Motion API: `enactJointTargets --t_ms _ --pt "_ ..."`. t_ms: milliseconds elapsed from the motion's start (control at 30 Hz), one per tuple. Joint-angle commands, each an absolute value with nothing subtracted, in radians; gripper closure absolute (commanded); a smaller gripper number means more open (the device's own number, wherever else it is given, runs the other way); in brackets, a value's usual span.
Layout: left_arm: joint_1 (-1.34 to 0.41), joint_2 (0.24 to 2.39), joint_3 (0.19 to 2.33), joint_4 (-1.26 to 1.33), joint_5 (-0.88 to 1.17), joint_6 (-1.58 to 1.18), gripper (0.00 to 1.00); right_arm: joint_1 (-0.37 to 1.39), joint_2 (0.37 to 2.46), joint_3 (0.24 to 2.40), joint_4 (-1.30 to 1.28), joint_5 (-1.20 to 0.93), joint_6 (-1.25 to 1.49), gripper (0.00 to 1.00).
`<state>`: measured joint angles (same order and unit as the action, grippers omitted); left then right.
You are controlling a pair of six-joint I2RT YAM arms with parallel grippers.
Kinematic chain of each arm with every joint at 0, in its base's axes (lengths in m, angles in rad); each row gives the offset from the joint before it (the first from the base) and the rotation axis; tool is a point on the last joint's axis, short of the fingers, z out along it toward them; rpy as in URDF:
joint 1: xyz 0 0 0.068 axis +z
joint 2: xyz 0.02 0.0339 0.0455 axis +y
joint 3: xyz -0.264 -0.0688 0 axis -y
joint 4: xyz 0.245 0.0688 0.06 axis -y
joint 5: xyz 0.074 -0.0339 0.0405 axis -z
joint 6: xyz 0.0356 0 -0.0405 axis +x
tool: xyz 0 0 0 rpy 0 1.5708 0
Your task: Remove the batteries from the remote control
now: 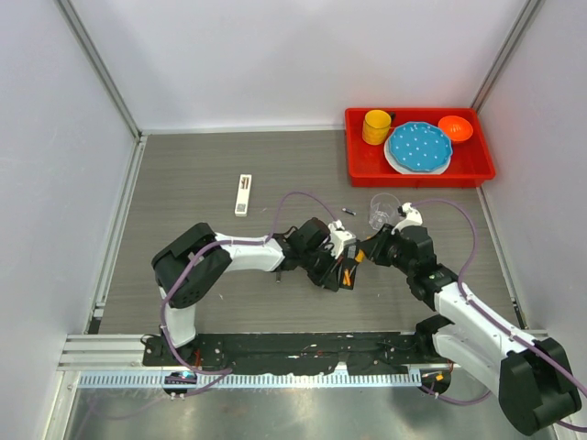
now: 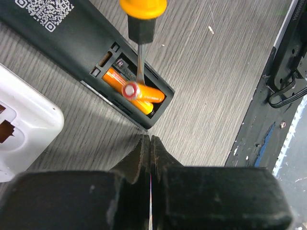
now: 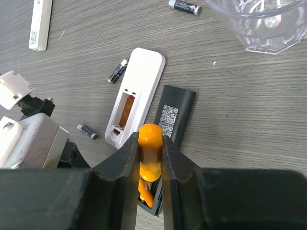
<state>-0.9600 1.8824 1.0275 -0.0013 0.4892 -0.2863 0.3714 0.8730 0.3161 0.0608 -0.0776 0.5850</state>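
Observation:
The black remote [image 2: 57, 33] lies back-up on the table with its battery bay open. Two orange batteries [image 2: 139, 93] are in the bay, and the upper one is tilted up at one end. My right gripper [image 3: 150, 136] is shut on an orange-handled screwdriver [image 3: 150, 148], whose metal tip rests against the raised battery's end. The remote [image 3: 175, 103] and batteries [image 3: 146, 196] also show below the right jaws. My left gripper [image 2: 149, 143] is shut and empty, with its tips just off the remote's near end. In the top view the two grippers meet, left [image 1: 332, 270] and right [image 1: 364, 255].
A white remote [image 3: 139, 81] with an open bay lies beside the black one. Three dark loose cells [image 3: 117, 71] [image 3: 88, 132] [image 3: 184, 6] lie around it. There is a clear cup [image 1: 383, 211], a second white remote, and a red tray [image 1: 367, 170] with dishes at the back right.

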Motion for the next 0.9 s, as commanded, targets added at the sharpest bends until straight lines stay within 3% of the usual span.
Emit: enactJointTargets --t_ms 0,867 --pt "-0.956 1.894 1.051 -0.026 0.448 -0.29 1.0 0.376 0.853 0.324 0.118 -0.132 0.609 0.99" --pt "-0.92 1.847 1.005 -0.003 0.439 -0.307 0.98 0.407 0.847 0.318 0.065 -0.181 0.609 0.99"
